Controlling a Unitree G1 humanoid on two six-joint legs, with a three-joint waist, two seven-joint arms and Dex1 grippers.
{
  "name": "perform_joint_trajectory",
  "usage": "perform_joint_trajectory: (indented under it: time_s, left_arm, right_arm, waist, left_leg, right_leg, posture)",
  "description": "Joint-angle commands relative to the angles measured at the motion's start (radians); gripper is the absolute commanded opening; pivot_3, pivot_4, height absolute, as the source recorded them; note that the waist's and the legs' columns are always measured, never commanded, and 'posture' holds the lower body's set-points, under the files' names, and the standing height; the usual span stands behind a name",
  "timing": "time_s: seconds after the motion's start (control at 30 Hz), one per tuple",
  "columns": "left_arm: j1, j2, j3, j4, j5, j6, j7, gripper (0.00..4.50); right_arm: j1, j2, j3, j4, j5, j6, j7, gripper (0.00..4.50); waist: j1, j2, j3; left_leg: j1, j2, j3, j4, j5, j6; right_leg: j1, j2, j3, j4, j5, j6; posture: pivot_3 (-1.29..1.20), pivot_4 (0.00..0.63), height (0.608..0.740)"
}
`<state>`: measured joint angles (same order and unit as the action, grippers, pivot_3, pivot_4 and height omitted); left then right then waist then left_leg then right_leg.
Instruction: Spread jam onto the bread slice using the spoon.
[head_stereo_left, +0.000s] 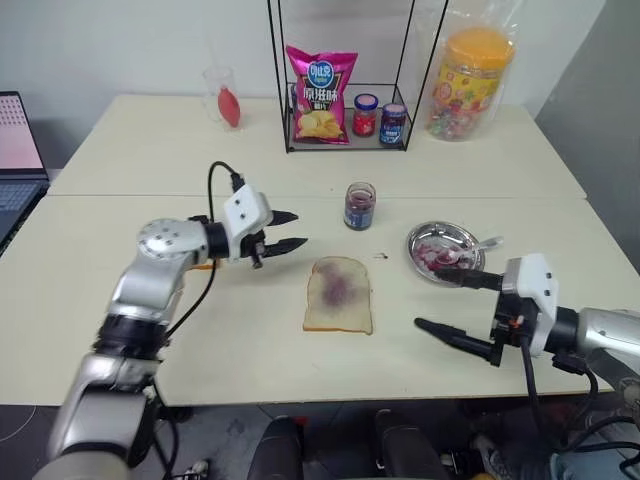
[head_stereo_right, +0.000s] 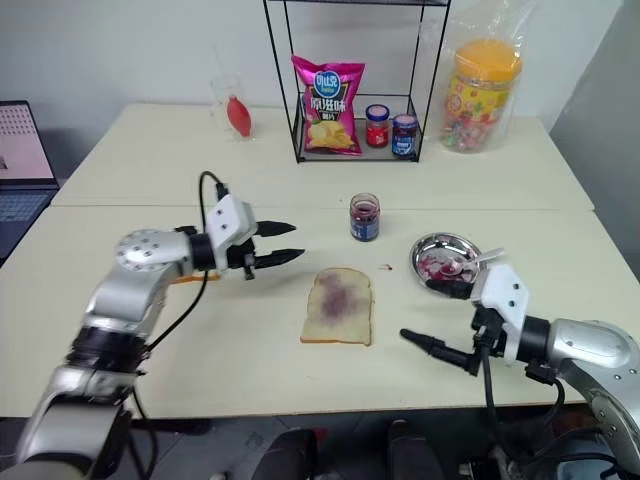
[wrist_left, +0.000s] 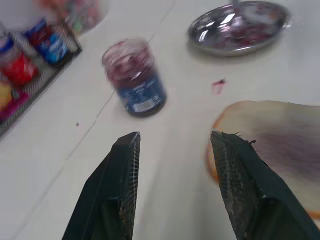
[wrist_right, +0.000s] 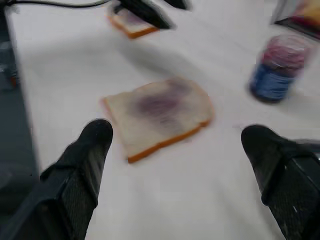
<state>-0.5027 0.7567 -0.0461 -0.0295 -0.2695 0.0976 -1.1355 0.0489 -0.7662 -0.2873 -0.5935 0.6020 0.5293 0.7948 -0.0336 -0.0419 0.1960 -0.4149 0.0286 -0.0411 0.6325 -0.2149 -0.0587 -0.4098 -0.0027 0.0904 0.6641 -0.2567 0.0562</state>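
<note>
Jam-smeared white bread slice (head_stereo_left: 339, 293) lies flat for spreading; slim silver spoon (head_stereo_left: 478, 246) rests in the round steel dish (head_stereo_left: 426, 238); left claw (head_stereo_left: 283, 230) and right claw (head_stereo_left: 446, 302) both open, empty.

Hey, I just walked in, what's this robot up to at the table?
It is on a jam-spreading job. The bread slice lies flat on the table with a purple jam patch already in its middle. The spoon rests in the round steel dish, and the open jam jar stands behind the slice. Neither gripper holds anything: the left gripper hovers left of the slice, the right gripper to its right, both with jaws apart.
</note>
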Motion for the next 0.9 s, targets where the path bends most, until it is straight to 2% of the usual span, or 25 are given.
perform_joint_trajectory:
  time_s: [0.03,0.17,0.27,0.33,0.5,0.9]
  left_arm:
    - [0.096,0.073,0.084,-0.278,-0.114,0.094,-0.018,2.65]
    - [0.092,0.039,0.059,-0.419,-0.152,0.205,0.074,3.46]
    - [0.078,0.055,0.046,-0.488,-0.252,0.331,0.055,4.09]
    - [0.093,0.079,0.029,-0.509,-0.253,0.346,0.024,4.09]
    - [0.061,0.031,-0.031,-0.543,-0.280,0.409,0.060,4.09]
    - [0.024,0.006,-0.082,-0.521,-0.240,0.413,0.072,4.09]
  right_arm:
    - [-0.016,0.045,-0.098,0.061,-0.036,-0.070,-0.079,4.50]
    - [-0.069,0.147,-0.163,0.151,-0.044,-0.047,-0.256,4.50]
    - [-0.122,0.230,-0.179,0.194,0.001,0.031,-0.376,4.50]
    - [-0.158,0.291,-0.189,0.248,0.024,0.064,-0.454,4.50]
    - [-0.252,0.374,-0.226,0.412,0.096,0.126,-0.529,4.50]
    - [-0.468,0.367,-0.273,0.861,0.187,0.149,-0.425,4.50]
  waist:
    - [0.001,0.001,0.000]
    - [0.007,0.002,0.000]
    - [0.003,0.002,0.000]
    - [-0.002,0.003,0.000]
    - [-0.008,0.007,0.000]
    - [-0.017,0.008,0.000]
  left_leg:
    - [0.000,0.000,0.000,0.000,0.000,0.000]
    - [0.003,0.000,-0.001,0.003,0.001,0.001]
    - [0.002,0.001,-0.001,0.008,0.001,0.001]
    - [0.002,0.000,0.000,0.008,0.001,0.001]
    - [0.002,0.001,0.000,0.008,0.001,0.001]
    - [0.001,0.001,0.001,0.008,0.001,0.001]
  right_leg:
    - [0.000,0.000,0.000,0.000,0.000,0.000]
    - [0.004,0.001,-0.001,0.000,-0.001,0.003]
    - [0.005,0.001,0.000,0.000,-0.001,-0.001]
    - [0.005,0.001,0.001,0.000,-0.001,-0.001]
    - [0.004,0.002,0.002,0.001,0.002,0.003]
    - [0.004,0.003,0.003,0.000,0.003,0.004]
  posture:
    - [0.00,0.150,0.740]
    - [0.00,0.150,0.740]
    - [0.00,0.150,0.740]
    - [0.00,0.150,0.740]
    - [0.00,0.150,0.740]
    - [0.00,0.150,0.740]
